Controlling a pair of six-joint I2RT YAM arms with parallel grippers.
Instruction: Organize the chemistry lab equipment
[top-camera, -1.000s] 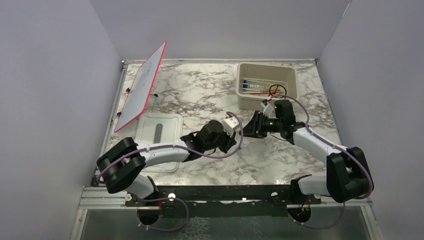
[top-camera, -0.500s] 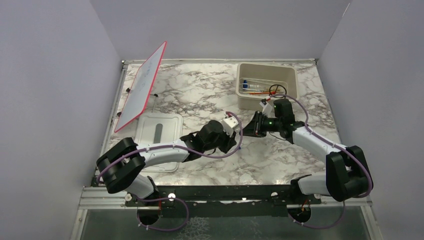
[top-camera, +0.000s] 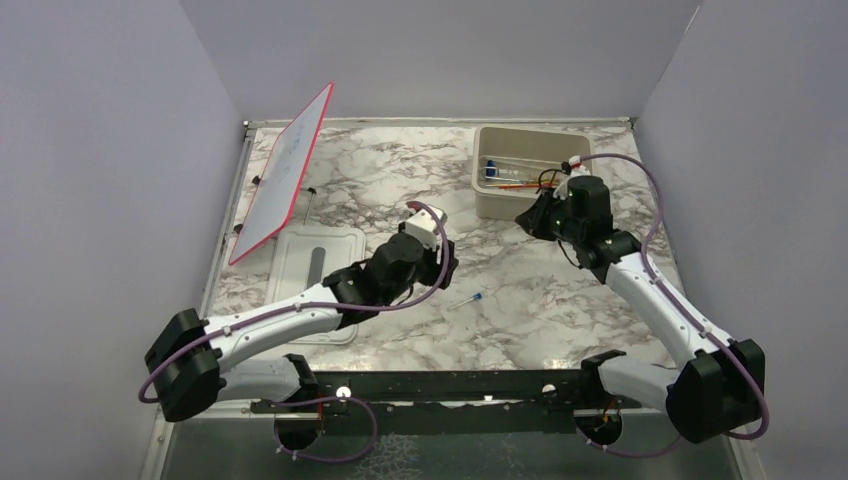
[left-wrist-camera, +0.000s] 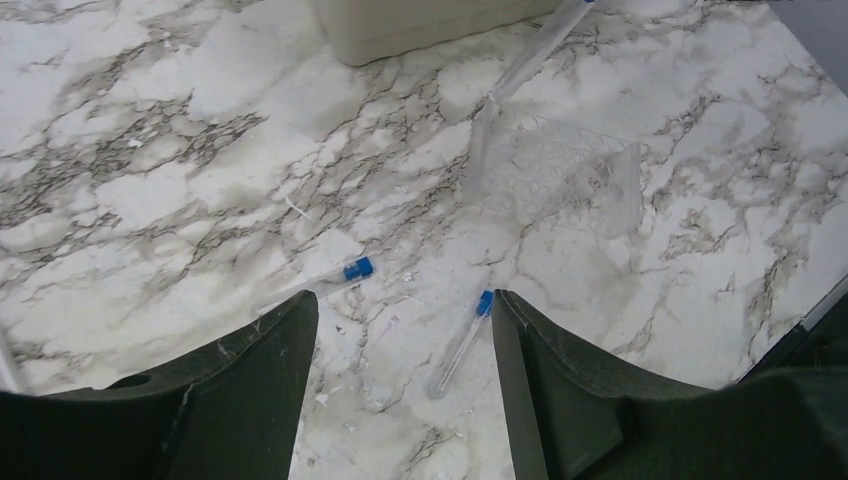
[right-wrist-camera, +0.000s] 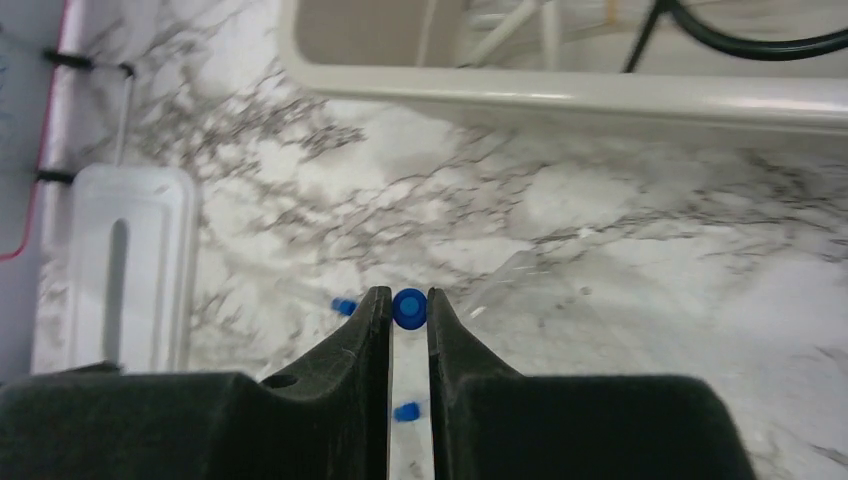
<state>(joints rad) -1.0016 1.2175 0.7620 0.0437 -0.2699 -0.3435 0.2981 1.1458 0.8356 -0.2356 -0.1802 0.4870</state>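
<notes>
My right gripper (right-wrist-camera: 409, 300) is shut on a thin clear blue-capped tube (right-wrist-camera: 409, 309), held off the table just in front of the beige tub (right-wrist-camera: 560, 92). In the top view the right gripper (top-camera: 532, 217) hangs by the tub's (top-camera: 483, 205) near wall. Inside the tub lie more tubes, an orange-red stick (top-camera: 515, 186) and the black wire ring (top-camera: 553, 180). My left gripper (left-wrist-camera: 405, 315) is open above the marble, with nothing between its fingers. Two blue-capped tubes lie under it, one to the left (left-wrist-camera: 330, 277) and one (left-wrist-camera: 458, 345) close to the right finger. The top view shows one tube (top-camera: 465, 300).
A clear plastic piece (left-wrist-camera: 575, 180) lies on the marble near the tub. The white slotted lid (top-camera: 318, 262) lies flat at the left. The red-framed white board (top-camera: 285, 175) leans at the far left. Grey walls close in the table.
The grippers were together at mid-table. The right shut on the tube and swung back toward the tub. The left gripper opened and pulled back to the left, uncovering a tube on the marble.
</notes>
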